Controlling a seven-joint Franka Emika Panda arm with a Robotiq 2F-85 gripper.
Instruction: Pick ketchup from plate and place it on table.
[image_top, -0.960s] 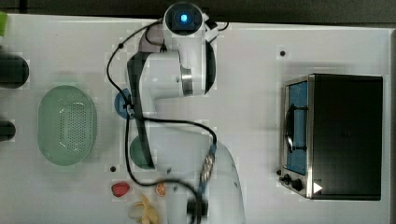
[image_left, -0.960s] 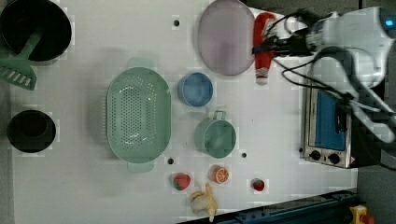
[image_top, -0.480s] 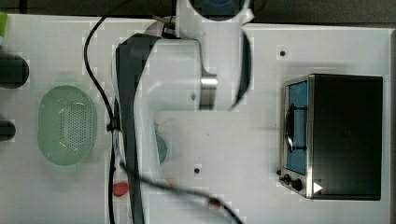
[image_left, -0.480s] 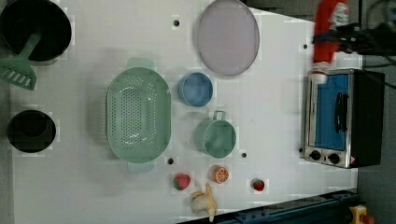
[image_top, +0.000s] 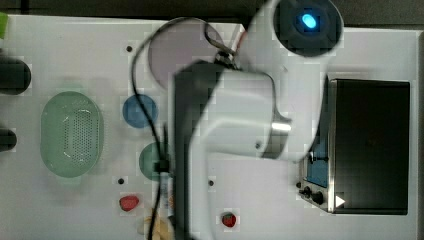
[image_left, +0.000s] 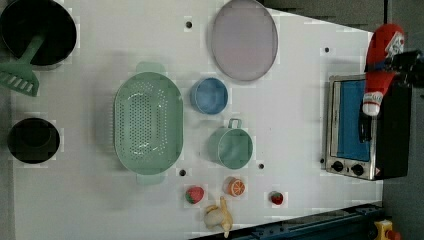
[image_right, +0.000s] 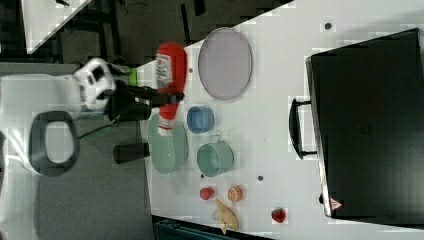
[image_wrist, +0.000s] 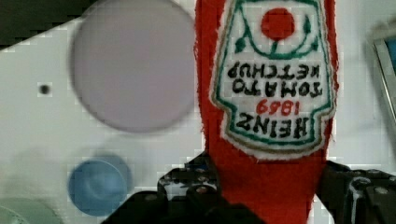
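The ketchup is off the plate and in the air: the wrist view shows the gripper with a dark finger on either side of the red body below the label, clamped on it. In the right view the bottle hangs level from the gripper, well above the table; in the left view the bottle appears over the toaster oven at the left view's right edge, which is likely a matter of height and viewing angle, not of where it would land. The plate lies bare in the left, right and wrist views, so the pick looks done. What is left, as I judge it, is to carry the bottle over a free patch of white table, lower it and let go. The arm reaches across the middle of the top view, its bulk covering part of the plate, and the gripper points downward with the bottle's long axis roughly horizontal. The blue bowl, green cup and mint basket stand near the plate.
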